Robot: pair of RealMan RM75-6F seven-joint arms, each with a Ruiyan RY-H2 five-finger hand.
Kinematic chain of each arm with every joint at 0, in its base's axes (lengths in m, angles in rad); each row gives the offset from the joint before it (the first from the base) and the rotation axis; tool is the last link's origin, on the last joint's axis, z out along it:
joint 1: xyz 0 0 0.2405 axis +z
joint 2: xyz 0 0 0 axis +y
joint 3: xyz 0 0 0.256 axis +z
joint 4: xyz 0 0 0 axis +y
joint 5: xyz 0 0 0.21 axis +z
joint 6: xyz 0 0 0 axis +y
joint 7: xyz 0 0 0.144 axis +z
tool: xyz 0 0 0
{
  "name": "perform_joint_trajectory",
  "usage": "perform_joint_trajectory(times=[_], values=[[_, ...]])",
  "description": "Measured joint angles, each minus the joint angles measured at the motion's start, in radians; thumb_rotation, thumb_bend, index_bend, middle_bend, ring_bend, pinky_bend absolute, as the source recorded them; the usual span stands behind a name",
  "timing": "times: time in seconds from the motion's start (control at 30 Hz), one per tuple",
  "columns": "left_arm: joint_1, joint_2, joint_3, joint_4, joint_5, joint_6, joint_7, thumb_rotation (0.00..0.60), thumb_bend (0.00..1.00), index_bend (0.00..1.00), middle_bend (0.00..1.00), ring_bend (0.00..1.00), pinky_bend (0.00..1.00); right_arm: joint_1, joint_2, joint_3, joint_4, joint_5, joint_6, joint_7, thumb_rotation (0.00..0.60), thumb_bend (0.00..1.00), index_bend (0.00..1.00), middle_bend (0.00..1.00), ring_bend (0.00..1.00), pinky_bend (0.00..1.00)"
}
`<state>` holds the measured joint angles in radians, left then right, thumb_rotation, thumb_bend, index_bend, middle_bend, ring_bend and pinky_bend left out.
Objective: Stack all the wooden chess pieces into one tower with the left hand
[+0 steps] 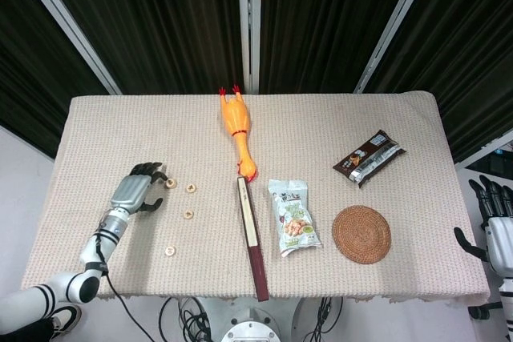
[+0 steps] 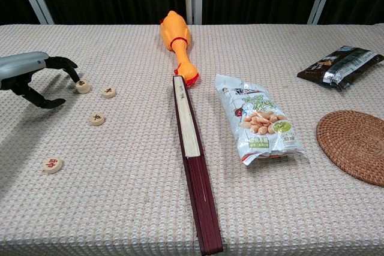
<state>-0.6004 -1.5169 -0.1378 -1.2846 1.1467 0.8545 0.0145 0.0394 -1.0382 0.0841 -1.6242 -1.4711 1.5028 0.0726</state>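
Note:
Several round wooden chess pieces lie on the cloth at the left. The one nearest my hand looks thicker, like two discs stacked. Single discs lie to its right, nearer the front, and closest to the table edge. My left hand hovers just left of the thick piece, fingers curved downward, thumb apart, holding nothing; one fingertip is at or beside that piece. My right hand is off the table's right edge, fingers straight.
A yellow rubber chicken and a long dark folded fan run down the middle. Right of them lie a snack bag, a woven coaster and a dark wrapper.

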Motion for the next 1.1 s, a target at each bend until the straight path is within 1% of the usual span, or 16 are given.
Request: perform_joint_trajectory(times=[0.2,0.3,0.37,0.53,0.73,0.97,1.1], values=[[0.0,0.002,-0.002,-0.006,-0.001,0.007,0.005,0.6,0.37,0.28,0.04,0.0,0.0,-0.001,0.0,0.0,-0.001,0.0,0.002,0.0,0.6,0.25,0.0,0.0,0.0,0.0],[0.001,0.0,-0.006,-0.005,0.001,0.019,0.003,0.6,0.36,0.23,0.04,0.0,0.0,-0.003,0.0,0.002,-0.001,0.002,0.006,0.002,0.6,0.25,0.0,0.0,0.0,0.0],[0.003,-0.004,-0.011,-0.005,0.008,0.037,-0.005,0.6,0.34,0.2,0.04,0.0,0.0,-0.003,-0.001,0.003,0.001,0.004,0.005,0.003,0.6,0.25,0.0,0.0,0.0,0.0],[-0.004,-0.014,-0.013,-0.016,0.055,0.059,-0.015,0.6,0.3,0.21,0.04,0.0,0.0,0.0,-0.002,0.002,0.0,0.004,0.0,-0.001,0.6,0.25,0.0,0.0,0.0,0.0],[-0.042,-0.042,-0.021,-0.021,0.07,0.045,0.015,0.6,0.3,0.26,0.04,0.0,0.0,-0.002,0.001,0.004,0.001,0.006,0.003,0.007,0.6,0.25,0.0,0.0,0.0,0.0],[-0.07,-0.103,-0.023,0.029,0.061,0.03,0.048,0.6,0.3,0.34,0.04,0.0,0.0,-0.002,0.006,0.006,0.006,0.01,0.0,0.024,0.6,0.25,0.0,0.0,0.0,0.0],[-0.077,-0.123,-0.02,0.054,0.059,0.024,0.05,0.6,0.3,0.36,0.04,0.0,0.0,-0.003,0.009,0.007,0.007,0.01,0.002,0.033,0.6,0.25,0.0,0.0,0.0,0.0]])
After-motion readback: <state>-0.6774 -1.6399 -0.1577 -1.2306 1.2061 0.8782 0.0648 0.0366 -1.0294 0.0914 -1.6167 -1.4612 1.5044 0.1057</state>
